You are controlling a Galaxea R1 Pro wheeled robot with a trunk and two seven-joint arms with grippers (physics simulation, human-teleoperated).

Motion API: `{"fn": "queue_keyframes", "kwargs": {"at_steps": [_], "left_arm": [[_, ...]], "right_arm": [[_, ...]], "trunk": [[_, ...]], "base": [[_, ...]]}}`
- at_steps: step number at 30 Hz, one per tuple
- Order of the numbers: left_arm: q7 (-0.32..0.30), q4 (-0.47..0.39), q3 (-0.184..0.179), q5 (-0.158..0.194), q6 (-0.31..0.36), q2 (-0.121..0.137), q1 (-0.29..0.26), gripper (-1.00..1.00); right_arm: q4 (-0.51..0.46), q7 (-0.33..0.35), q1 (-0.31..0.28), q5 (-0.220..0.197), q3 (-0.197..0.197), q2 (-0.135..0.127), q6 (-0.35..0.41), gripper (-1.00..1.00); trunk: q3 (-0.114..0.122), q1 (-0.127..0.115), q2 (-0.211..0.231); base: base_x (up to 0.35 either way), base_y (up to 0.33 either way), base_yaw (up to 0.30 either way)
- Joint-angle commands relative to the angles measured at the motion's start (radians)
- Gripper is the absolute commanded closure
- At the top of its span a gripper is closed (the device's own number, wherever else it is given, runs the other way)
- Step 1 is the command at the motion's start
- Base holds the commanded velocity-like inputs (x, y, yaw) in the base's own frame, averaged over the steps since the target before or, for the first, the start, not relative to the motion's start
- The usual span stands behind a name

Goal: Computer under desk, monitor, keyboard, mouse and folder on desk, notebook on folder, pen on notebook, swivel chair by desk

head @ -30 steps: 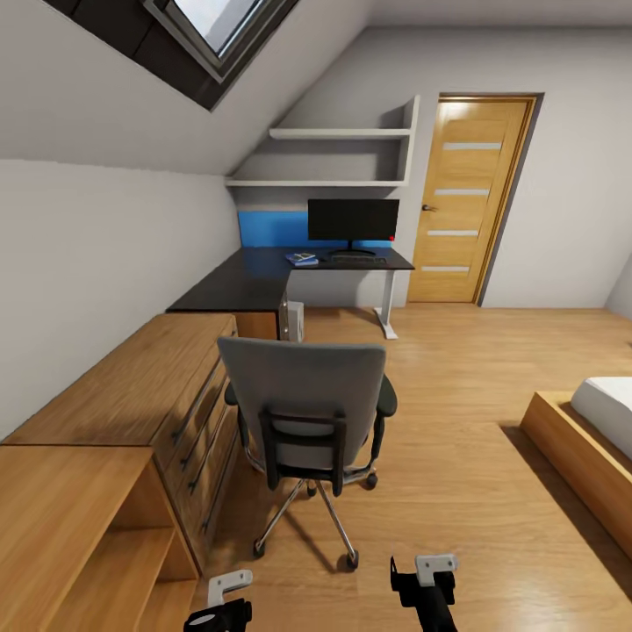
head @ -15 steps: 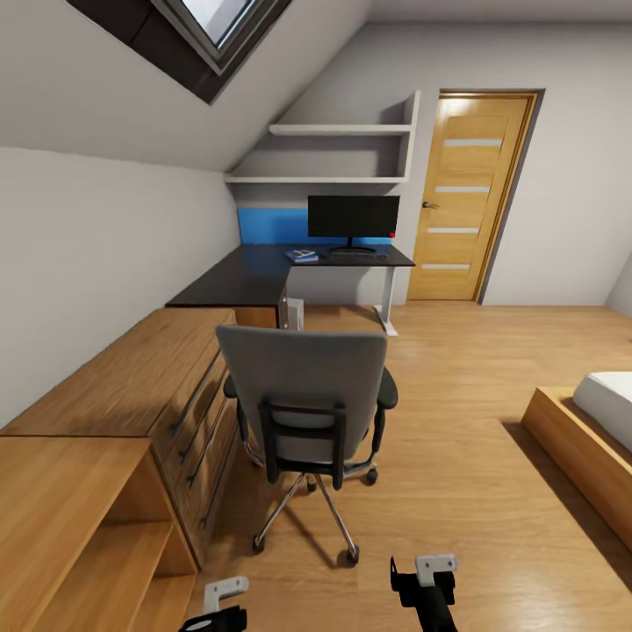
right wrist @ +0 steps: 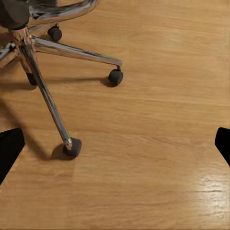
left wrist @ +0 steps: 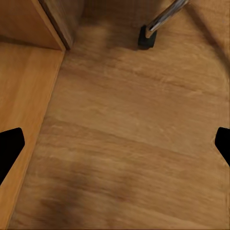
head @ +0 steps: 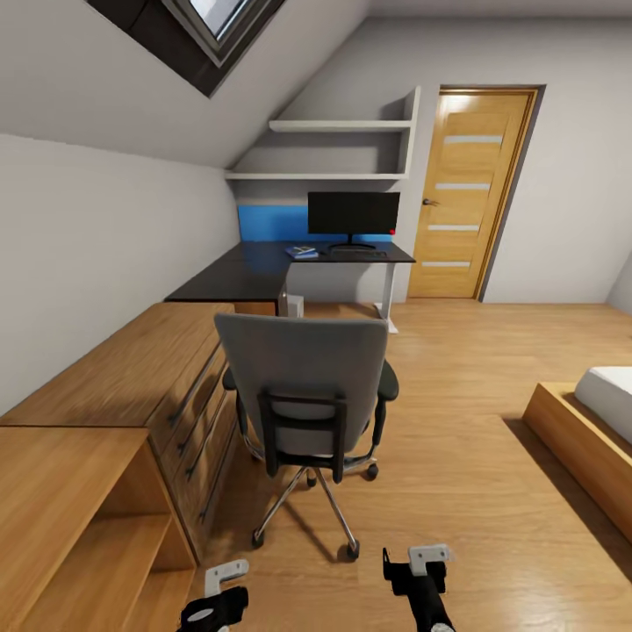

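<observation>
I had both of my grippers, left gripper [head: 215, 606] and right gripper [head: 420, 575], open and empty. The wide black monitor [head: 353, 213] already stood on the glossy black desk [head: 237, 276]. The grey padded swivel chair [head: 303, 395] was well apart from it, so I judged that step was left.

Head view looks forward; wrist views, seemingly low, share swivel chair [head: 303, 395] casters.
</observation>
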Motion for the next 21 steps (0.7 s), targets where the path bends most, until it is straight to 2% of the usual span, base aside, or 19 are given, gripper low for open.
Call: {"fn": "queue_keyframes", "kwargs": {"at_steps": [1,4,7,8,11,16,21], "left_arm": [[0.005,-0.004,-0.008,0.011,-0.003,0.0,-0.009,-1.0],[0.006,-0.011,-0.008,0.01,0.005,-0.002,-0.038,-1.0],[0.006,-0.019,-0.009,0.008,0.063,-0.004,-0.109,-1.0],[0.006,-0.019,-0.009,0.008,0.08,-0.004,-0.124,-1.0],[0.003,-0.021,-0.009,0.009,0.174,-0.005,-0.221,-1.0],[-0.003,-0.025,-0.009,0.012,0.198,-0.023,-0.254,-1.0],[-0.009,-0.023,-0.012,0.016,0.198,-0.04,-0.262,-1.0]], "right_arm": [[-0.015,-0.008,-0.001,-0.004,0.007,0.0,0.006,-1.0],[-0.063,-0.01,-0.008,-0.005,0.007,0.0,0.048,-1.0],[-0.12,-0.012,-0.074,-0.017,0.0,0.0,0.186,-1.0],[-0.124,-0.012,-0.09,-0.021,-0.003,0.0,0.206,-1.0],[-0.135,-0.011,-0.179,-0.086,-0.034,0.002,0.289,-1.0],[-0.138,-0.01,-0.22,-0.131,-0.046,0.001,0.335,-1.0],[-0.138,-0.004,-0.23,-0.142,-0.046,0.002,0.343,-1.0]], "trunk": [[-0.004,0.004,-0.008],[-0.014,0.015,-0.029],[-0.023,0.027,-0.05],[-0.026,0.031,-0.057],[-0.036,0.042,-0.078],[-0.051,0.061,-0.113],[-0.067,0.08,-0.148]], "base": [[0.0,0.0,0.0],[0.0,0.0,0.0],[0.0,0.0,0.0],[0.0,0.0,0.0],[0.0,0.0,0.0],[0.0,0.0,0.0],[0.0,0.0,0.0]]}}
